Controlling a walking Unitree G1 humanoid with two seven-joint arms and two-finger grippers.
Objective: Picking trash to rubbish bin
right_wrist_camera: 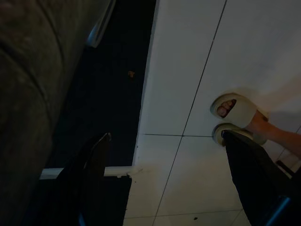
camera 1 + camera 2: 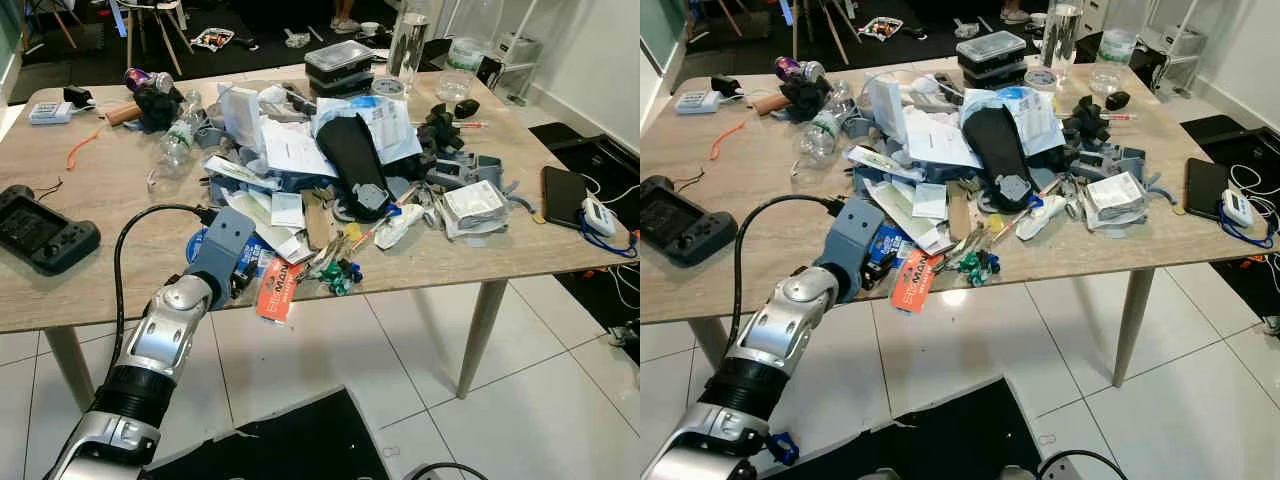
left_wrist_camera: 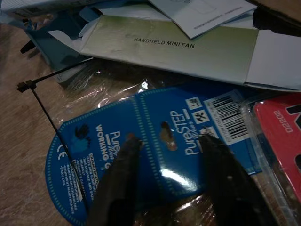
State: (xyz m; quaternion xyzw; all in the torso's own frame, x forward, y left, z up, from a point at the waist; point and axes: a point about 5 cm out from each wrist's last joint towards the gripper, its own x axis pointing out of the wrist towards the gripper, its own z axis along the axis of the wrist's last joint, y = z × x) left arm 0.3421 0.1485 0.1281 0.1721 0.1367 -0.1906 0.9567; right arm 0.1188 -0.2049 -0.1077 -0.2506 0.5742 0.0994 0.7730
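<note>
A heap of trash covers the middle of the wooden table: papers, boxes, wrappers and a black insole. My left gripper is at the table's front edge, open, its fingers hovering just over a blue "PureSTEP" packet in clear plastic. Nothing sits between them. A red packet hangs over the table edge beside it. A "Handheld Mini Fan" box lies just beyond. My right gripper hangs open above the white floor tiles.
A black game controller lies at the left, a dark phone at the right edge. A plastic bottle and stacked food containers stand farther back. A black mat is on the floor below. A person's slippered feet stand nearby.
</note>
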